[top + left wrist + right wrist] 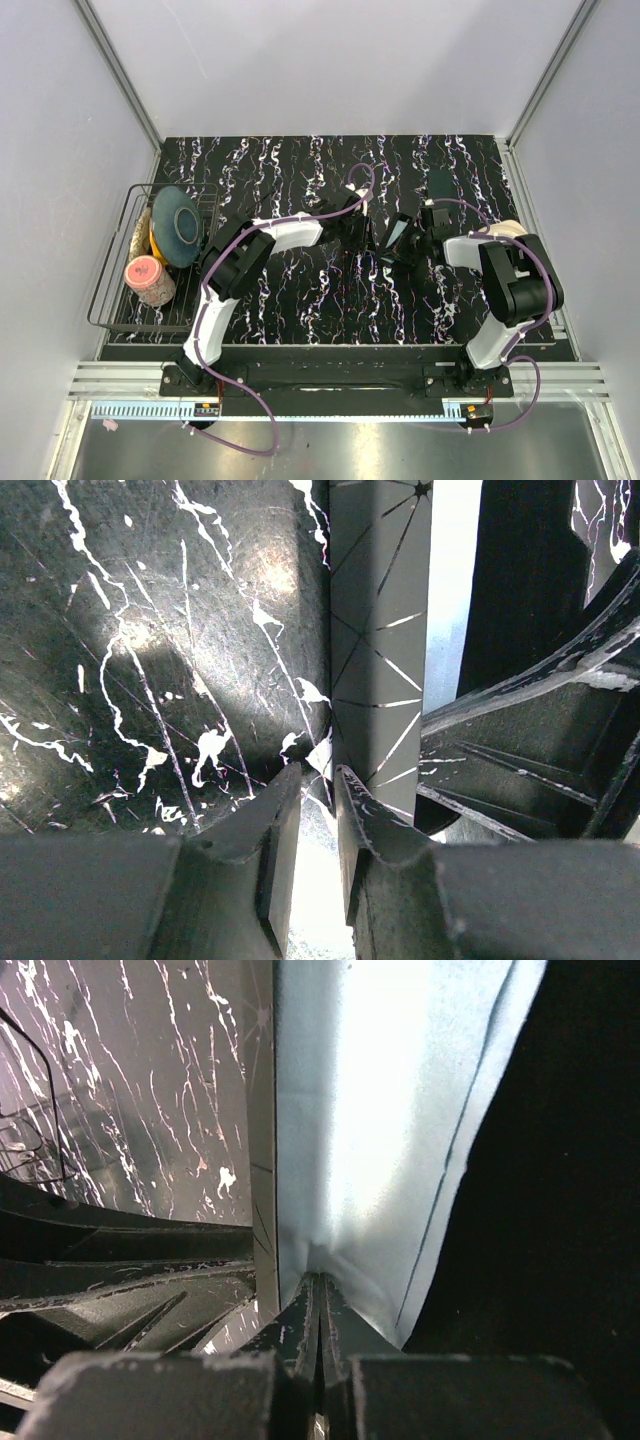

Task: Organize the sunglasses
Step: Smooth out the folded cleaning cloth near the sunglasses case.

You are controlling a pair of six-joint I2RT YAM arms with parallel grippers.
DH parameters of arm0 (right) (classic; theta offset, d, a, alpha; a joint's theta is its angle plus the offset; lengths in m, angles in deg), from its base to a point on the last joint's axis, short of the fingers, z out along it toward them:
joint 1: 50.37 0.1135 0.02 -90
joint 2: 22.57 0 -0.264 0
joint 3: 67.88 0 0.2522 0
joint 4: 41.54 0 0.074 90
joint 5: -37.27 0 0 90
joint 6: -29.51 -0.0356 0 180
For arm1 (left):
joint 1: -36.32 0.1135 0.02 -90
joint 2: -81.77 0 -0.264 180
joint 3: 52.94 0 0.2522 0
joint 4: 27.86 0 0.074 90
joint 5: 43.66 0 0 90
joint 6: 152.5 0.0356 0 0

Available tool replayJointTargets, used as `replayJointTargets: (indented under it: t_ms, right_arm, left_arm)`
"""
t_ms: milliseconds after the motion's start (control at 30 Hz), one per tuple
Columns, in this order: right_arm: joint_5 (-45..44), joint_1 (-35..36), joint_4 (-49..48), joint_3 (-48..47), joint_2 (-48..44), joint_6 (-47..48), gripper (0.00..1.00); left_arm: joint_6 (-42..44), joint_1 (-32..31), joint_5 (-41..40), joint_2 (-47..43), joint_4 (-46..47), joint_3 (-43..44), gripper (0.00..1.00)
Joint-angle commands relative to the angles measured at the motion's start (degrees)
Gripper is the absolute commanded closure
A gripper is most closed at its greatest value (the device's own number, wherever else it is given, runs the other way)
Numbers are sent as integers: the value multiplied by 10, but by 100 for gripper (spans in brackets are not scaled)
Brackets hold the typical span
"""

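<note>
While the right tool and the left tool meet at a folding case in the middle of the worktop, the tidying looks to me only partway through. The case stands unfolded, and I can see no glasses in it.

Nearest, the right tool has its fingers pressed together, pinching the pale lining of a case flap. The left tool stands with a narrow slit between its fingers and light showing through. It is right at the edge of a grey lined panel of the same case and apparently not gripping it.

What is left, I judge, is getting the sunglasses in and folding the case shut. I cannot pick out the sunglasses themselves. A thin dark outline at the left of the right wrist view may be them or a cable. Farther back, a dark object is too dim to name.
</note>
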State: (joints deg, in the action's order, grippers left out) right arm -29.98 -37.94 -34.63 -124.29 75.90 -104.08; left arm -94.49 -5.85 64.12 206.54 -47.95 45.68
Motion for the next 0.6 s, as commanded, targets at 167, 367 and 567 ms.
replayJointTargets:
  t_ms: [167,367,567]
  right_arm:
    - [-125,4,99,-67,-109,45,86]
    - [-191,3,167,-110,-132,80,71]
    - [-198,1,169,-119,-102,65,87]
  left_arm:
    - [3,-7,-13,-1,-30,-11,72]
    - [2,-6,-27,-21,-23,-28,66]
    - [-2,-6,-29,-22,-21,-24,65]
